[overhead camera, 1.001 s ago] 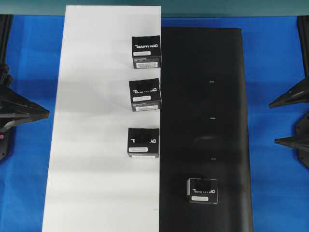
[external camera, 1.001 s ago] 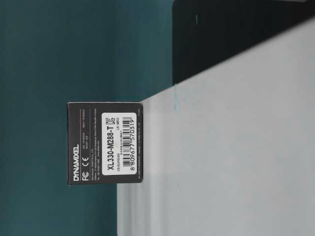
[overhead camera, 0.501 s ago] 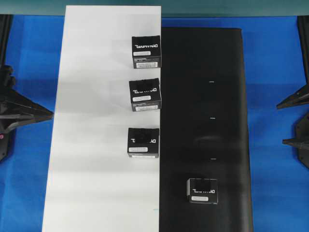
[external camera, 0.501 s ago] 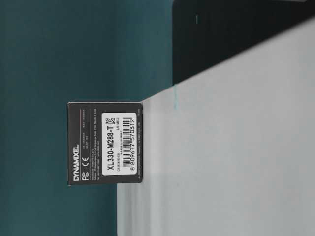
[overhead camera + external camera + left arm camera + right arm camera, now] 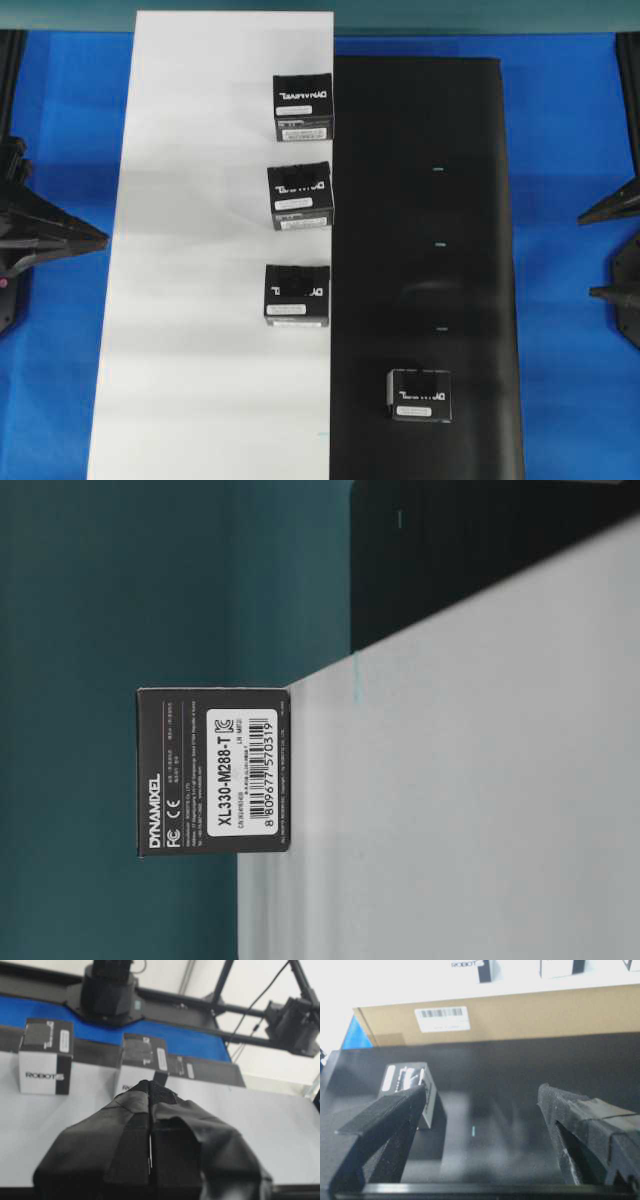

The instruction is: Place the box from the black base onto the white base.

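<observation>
Two jaws told opposite stories: the left gripper [image 5: 150,1091] was pressed fully closed on nothing, while the right gripper [image 5: 482,1105] stood spread wide and empty at the table's right edge; the box [image 5: 419,394] sat alone near the lower end of the black base [image 5: 430,150], well apart from either arm; three matching boxes [image 5: 297,294] lined the inner edge of the white base [image 5: 200,250]; the right arm looked best placed for the pick; it should have descended squarely over the carton, straddled its opposite sides, closed firmly, then set it down below that row, clear of the neighbours.
</observation>
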`<act>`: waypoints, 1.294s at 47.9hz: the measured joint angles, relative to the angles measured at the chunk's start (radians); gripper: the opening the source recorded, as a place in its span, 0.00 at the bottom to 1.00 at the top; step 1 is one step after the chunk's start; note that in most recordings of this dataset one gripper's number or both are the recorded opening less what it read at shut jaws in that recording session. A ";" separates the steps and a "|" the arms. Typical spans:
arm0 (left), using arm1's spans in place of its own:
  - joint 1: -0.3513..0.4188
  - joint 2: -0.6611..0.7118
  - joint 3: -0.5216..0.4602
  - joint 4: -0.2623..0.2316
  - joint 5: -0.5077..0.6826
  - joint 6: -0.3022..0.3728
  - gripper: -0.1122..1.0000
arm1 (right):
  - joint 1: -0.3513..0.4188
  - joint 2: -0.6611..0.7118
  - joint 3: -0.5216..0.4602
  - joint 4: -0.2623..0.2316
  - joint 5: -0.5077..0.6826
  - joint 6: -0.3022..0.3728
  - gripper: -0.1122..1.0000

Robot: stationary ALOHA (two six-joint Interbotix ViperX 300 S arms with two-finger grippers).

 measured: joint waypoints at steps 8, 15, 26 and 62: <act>0.000 -0.006 0.000 0.000 0.000 -0.008 0.04 | 0.000 0.000 0.006 0.000 0.000 -0.002 0.99; 0.000 -0.006 0.006 0.000 -0.012 -0.005 0.04 | 0.000 0.002 0.020 0.000 -0.015 -0.011 0.99; 0.000 -0.008 0.018 0.000 -0.100 0.005 0.04 | 0.000 -0.003 0.026 0.000 -0.086 -0.011 0.99; -0.048 0.032 0.028 0.002 -0.232 0.009 0.04 | 0.021 -0.029 0.038 -0.025 -0.115 -0.075 0.99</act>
